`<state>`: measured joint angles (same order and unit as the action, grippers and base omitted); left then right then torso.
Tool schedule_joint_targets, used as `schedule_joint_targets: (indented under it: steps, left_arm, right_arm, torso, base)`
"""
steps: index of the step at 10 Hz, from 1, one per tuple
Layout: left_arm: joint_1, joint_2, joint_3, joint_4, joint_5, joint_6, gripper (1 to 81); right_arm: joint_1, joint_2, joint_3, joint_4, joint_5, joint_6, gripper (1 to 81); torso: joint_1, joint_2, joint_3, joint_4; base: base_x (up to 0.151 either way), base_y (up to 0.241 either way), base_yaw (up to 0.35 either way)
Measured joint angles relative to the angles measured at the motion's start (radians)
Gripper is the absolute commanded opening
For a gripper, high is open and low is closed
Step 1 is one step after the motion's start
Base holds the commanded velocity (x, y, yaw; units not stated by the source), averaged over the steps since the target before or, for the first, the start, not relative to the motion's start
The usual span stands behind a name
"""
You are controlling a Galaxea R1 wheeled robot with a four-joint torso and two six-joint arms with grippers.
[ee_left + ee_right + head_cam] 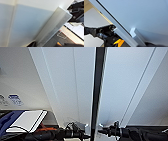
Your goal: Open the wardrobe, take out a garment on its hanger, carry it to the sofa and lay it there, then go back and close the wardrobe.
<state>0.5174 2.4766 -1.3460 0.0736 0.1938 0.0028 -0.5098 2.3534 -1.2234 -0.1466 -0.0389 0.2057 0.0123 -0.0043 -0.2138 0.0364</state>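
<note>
The wardrobe is seen close ahead, doors parted by a narrow dark gap. The left gripper and right gripper are positioned at the handles; finger state cannot be determined.

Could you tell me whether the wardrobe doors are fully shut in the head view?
No, a dark gap runs between the two wardrobe doors.

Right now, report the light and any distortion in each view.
Head view: wardrobe doors lean and splay, wide-angle skew; dark gap between them. Left wrist view: door panel blue-shadowed, handle soft. Right wrist view: bright glint on the handle.
</note>
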Motion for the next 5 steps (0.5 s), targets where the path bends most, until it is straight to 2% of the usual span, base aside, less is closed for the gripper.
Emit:
schedule_joint_targets:
  steps: [2,5]
  left_arm:
    - [0.009,-0.02,0.021,0.0,-0.007,0.0,81.1]
    - [0.02,-0.058,0.069,-0.001,-0.005,-0.001,81.1]
  right_arm:
    - [-0.022,-0.011,0.009,-0.004,0.038,-0.004,81.1]
    - [-0.033,-0.033,0.033,-0.005,0.044,-0.003,81.1]
  torso:
    - [0.0,0.0,0.0,0.0]
    - [0.0,0.0,0.0,0.0]
  base:
    - [0.0,0.0,0.0]
    - [0.0,0.0,0.0]
